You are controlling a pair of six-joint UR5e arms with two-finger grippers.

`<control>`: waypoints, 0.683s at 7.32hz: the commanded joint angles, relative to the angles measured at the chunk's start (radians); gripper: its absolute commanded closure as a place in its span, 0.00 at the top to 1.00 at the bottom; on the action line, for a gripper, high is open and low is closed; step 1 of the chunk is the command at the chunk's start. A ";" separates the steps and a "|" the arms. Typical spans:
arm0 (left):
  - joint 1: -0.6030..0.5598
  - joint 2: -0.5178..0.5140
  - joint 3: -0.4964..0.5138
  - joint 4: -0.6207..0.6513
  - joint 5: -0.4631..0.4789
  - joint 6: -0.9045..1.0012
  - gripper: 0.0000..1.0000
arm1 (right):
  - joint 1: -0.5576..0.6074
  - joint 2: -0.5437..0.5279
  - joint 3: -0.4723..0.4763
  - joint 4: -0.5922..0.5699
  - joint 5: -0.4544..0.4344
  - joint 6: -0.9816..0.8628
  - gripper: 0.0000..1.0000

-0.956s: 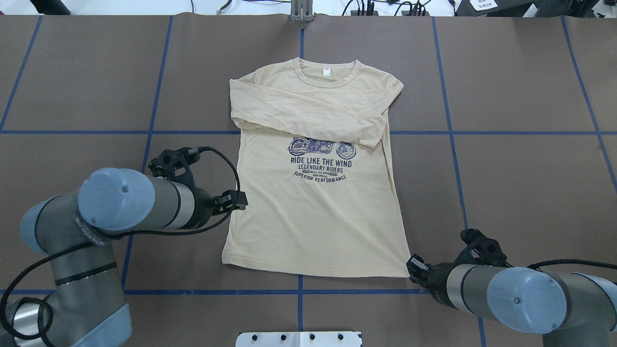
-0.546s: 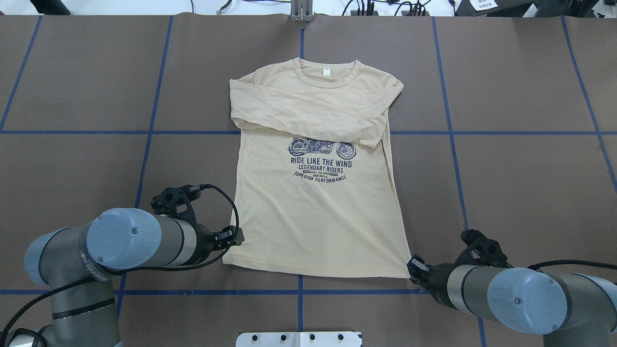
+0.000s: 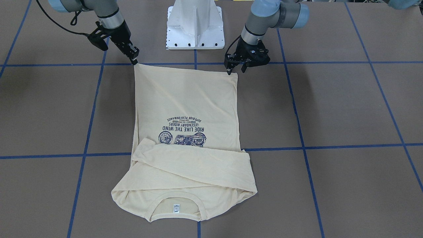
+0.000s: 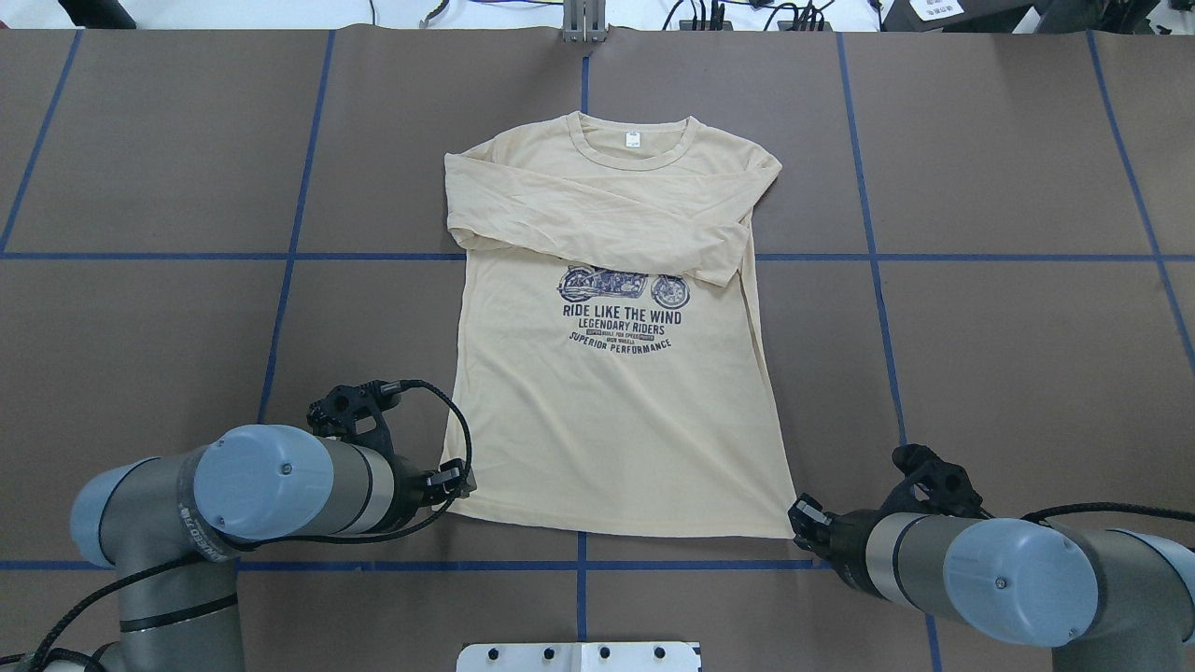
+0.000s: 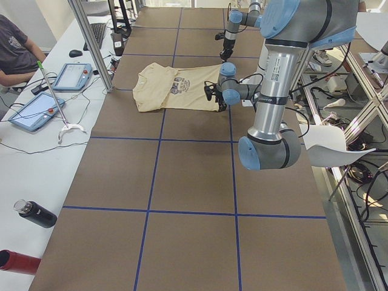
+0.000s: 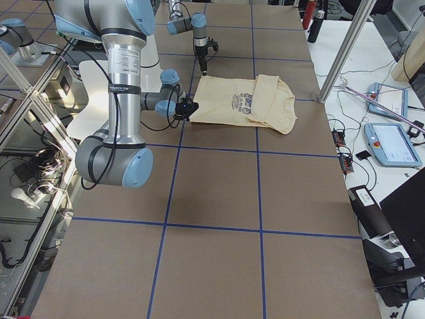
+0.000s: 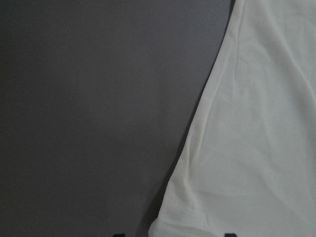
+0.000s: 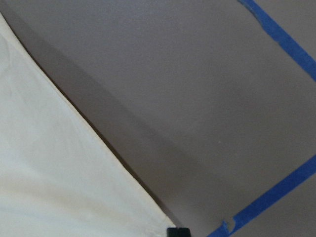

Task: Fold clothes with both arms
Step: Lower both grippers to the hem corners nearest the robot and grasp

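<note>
- Cream shirt (image 4: pixel 607 420) lies face up and flat in the middle of the table, its hem (image 4: pixel 607 525) nearest the robot, where both arms can reach it.
- At one hem corner is the left gripper (image 3: pixel 235 70). Its fingers are spread, and the wrist view shows the two tips straddling the cloth edge. It looks set to pinch but has not gripped.
- At the other hem corner the right gripper (image 3: pixel 134 60) has its fingers pressed together. The cloth edge runs straight to the tip, so it seems to have that corner pinched.
- One gripper at each corner suits lifting the hem evenly and carrying it toward the neck. That is probably the next fold.
- Further out is the navy print (image 4: pixel 621 317).
- Beyond the print the sleeves (image 4: pixel 597 219) are already crossed over the chest, so the body is a neat rectangle.
- Farthest are the collar (image 4: pixel 635 159) and its white tag (image 4: pixel 633 140).
- The table (image 4: pixel 1027 373) is matte brown with a grid of blue tape (image 4: pixel 873 257). The surface looks smooth enough for thin fabric to slide or bunch.
- The white base (image 3: pixel 195 26) stands behind the hem.
- Along a side bench are tablets (image 5: pixel 36 109), a dark bottle (image 5: pixel 36 213) and a seated person (image 5: pixel 15 48).
</note>
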 commanded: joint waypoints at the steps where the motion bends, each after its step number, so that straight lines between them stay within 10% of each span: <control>1: 0.007 -0.021 0.027 0.000 0.000 -0.014 0.67 | 0.000 0.000 0.000 0.000 0.000 0.000 0.00; 5: 0.007 -0.021 0.041 0.000 0.002 -0.015 0.47 | 0.002 -0.002 0.001 0.000 0.000 0.000 0.00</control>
